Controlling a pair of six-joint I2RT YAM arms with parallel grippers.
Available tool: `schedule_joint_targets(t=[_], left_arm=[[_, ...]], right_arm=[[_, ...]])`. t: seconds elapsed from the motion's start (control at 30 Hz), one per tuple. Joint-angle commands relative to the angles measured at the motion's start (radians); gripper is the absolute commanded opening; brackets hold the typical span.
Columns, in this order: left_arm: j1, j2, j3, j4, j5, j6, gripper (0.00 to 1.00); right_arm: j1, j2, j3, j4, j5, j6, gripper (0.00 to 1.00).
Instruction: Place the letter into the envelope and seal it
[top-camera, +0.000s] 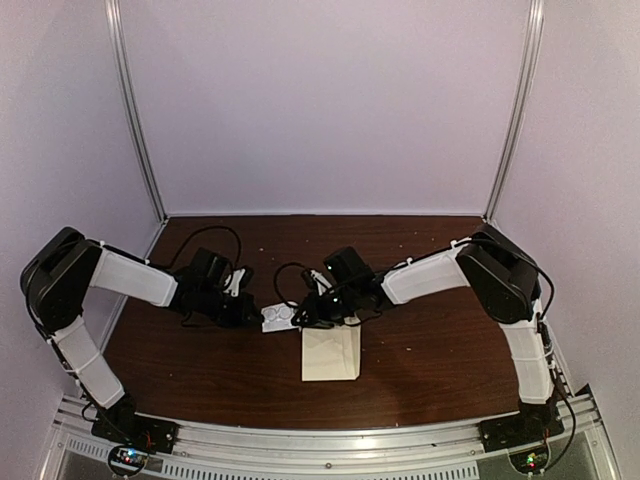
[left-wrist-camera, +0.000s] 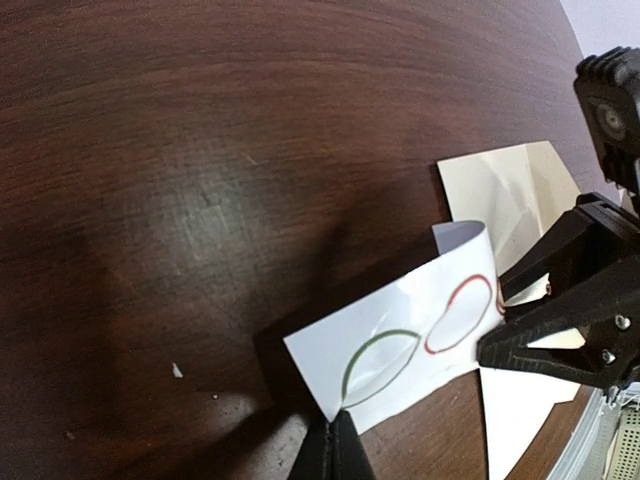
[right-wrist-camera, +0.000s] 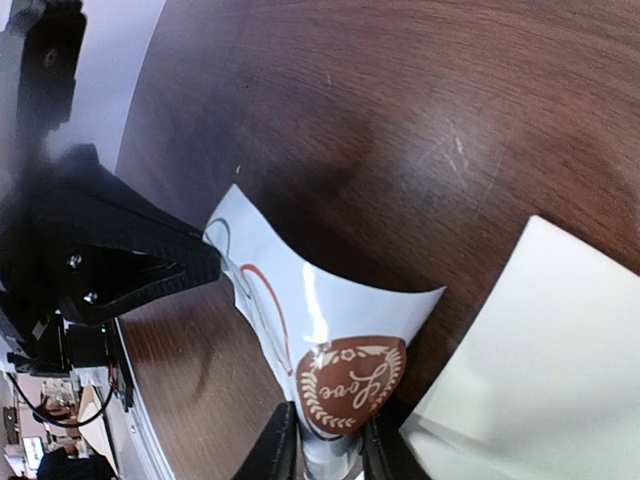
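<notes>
Nearest us, a metal rail (top-camera: 330, 440) runs along the front edge of a dark wooden table (top-camera: 440, 340). One black-and-white arm is bolted at each end of it. Both arms bend inward and meet low over the middle of the table.

Just beyond the rail, slightly right of centre, the envelope (top-camera: 330, 355) lies flat on the wood. It is a cream rectangle with its long side running away from us. Its far end reaches the spot where the arms meet.

Just past that far end, and a little to the left, a small white card (top-camera: 278, 318) spans the gap between the two grippers, held above the wood and bowed. The left gripper (left-wrist-camera: 335, 445) is pinched fully closed on one corner of the card. Beside that corner we see a green ring (left-wrist-camera: 380, 360) outlined on the card, then a red ring (left-wrist-camera: 460, 313) next to it. At the card's other end sits a round brown sticker (right-wrist-camera: 350, 385) with "Love" in white script inside a wreath. The right gripper (right-wrist-camera: 330, 455) straddles this end with its fingers partly apart, one on each side of the sticker. We cannot tell whether they press the card or only flank it.

Farther back, the dark wood runs to a plain pale wall (top-camera: 320, 100) framed by two metal posts.
</notes>
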Motion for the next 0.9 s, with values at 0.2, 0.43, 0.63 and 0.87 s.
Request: schedule_joint_targets(t=[0.2,0.43,0.63,0.87], left_arm=[[0.006,-0.121,-0.005,-0.023,-0.09,0.031,0.22],[0.006,-0.315,0.049,-0.12,-0.155,0.141,0.53],[0.006,-0.451,0.138,-0.192,0.024,0.264,0.71],[-0.02,-0.492,0.232,-0.295,0.258,0.304,0.76]], right_arm=[[0.009,-0.018,-0.02,-0.004,0.025,-0.009,0.02],[0.008,-0.11,-0.014,-0.007,-0.017,-0.083,0.0],[0.008,-0.275,-0.037,-0.087,-0.067,-0.202,0.0],[0.016,-0.476,-0.062,-0.299,-0.082,-0.406,0.0]])
